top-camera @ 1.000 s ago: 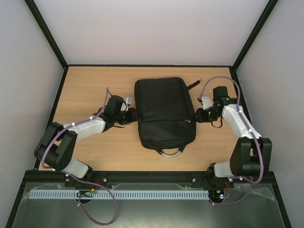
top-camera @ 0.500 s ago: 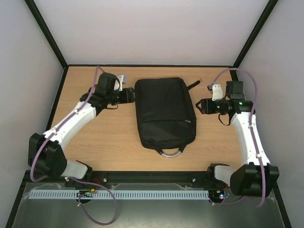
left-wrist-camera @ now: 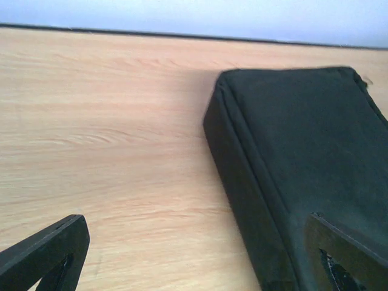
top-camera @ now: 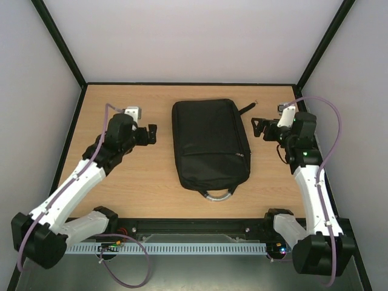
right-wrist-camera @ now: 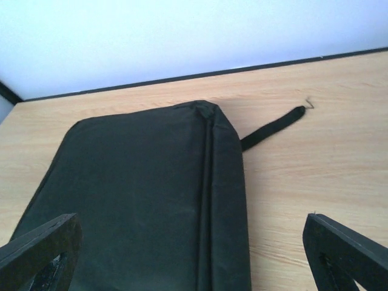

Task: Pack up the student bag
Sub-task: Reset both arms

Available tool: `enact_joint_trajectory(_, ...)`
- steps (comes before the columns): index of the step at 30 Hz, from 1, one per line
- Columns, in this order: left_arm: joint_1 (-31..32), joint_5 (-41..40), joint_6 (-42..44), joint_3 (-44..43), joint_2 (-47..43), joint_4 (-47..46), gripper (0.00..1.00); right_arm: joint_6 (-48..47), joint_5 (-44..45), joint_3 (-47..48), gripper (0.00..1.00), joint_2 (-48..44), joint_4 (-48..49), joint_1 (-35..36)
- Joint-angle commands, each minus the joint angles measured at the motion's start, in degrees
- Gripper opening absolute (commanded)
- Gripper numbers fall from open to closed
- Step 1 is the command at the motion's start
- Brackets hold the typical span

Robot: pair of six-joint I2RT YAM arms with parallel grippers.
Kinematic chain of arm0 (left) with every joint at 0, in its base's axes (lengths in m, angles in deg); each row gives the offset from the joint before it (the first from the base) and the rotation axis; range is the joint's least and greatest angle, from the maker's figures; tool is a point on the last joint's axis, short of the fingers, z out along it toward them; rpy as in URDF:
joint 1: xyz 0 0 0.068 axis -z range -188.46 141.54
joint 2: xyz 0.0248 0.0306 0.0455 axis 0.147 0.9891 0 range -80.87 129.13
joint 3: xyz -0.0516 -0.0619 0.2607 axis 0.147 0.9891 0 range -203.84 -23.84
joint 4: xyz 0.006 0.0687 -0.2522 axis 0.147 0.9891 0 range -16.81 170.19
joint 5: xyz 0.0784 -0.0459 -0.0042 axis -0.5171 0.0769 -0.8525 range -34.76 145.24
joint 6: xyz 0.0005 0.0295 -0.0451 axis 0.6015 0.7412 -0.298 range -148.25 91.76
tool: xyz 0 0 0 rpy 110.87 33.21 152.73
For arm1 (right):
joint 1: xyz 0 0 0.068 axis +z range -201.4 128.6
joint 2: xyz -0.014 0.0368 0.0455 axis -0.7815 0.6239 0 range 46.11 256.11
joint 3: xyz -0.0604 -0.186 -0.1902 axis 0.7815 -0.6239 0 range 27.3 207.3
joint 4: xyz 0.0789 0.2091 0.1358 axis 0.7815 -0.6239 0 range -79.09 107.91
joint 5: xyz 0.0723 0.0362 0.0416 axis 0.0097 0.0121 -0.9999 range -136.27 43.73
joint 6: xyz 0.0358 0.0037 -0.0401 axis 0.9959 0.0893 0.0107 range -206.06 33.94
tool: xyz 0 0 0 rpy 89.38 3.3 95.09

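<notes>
The student bag [top-camera: 210,144], black and rectangular, lies flat in the middle of the wooden table, its grey loop handle [top-camera: 216,194] toward the near edge and a black strap [top-camera: 247,110] sticking out at its far right corner. My left gripper [top-camera: 150,134] hovers open to the bag's left, apart from it; the left wrist view shows the bag's corner [left-wrist-camera: 303,157] ahead with nothing between the fingers. My right gripper [top-camera: 257,128] is open just off the bag's right side, and the right wrist view shows the bag [right-wrist-camera: 145,200] and strap [right-wrist-camera: 273,127].
The wooden table [top-camera: 121,182] is ringed by a black frame and pale walls. A perforated rail [top-camera: 151,248] runs along the near edge by the arm bases.
Both grippers have opened and pulled back from the bag's sides. The left arm swung out to the left, the right arm drew out to the right. The bag has not moved.
</notes>
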Motion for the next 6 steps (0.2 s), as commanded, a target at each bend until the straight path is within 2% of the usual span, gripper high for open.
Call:
enact_joint_trajectory(1,0.41,-10.27,0.41,3.63,-4.68,-7.09,0.99,4.84,4.52,-6.92,0.99,-4.40,8.78,-0.12)
enact_joint_trajectory(3,0.41,-11.05,0.43,3.35,-4.30,-7.14,0.99,4.40,2.41,-11.17,1.00,-5.88,10.34,-0.12)
enact_joint_trajectory(6,0.41,-11.34,0.68,2.26,-2.27,-5.62,0.99,2.39,3.53,-12.55,0.99,-7.89,10.47,-0.14)
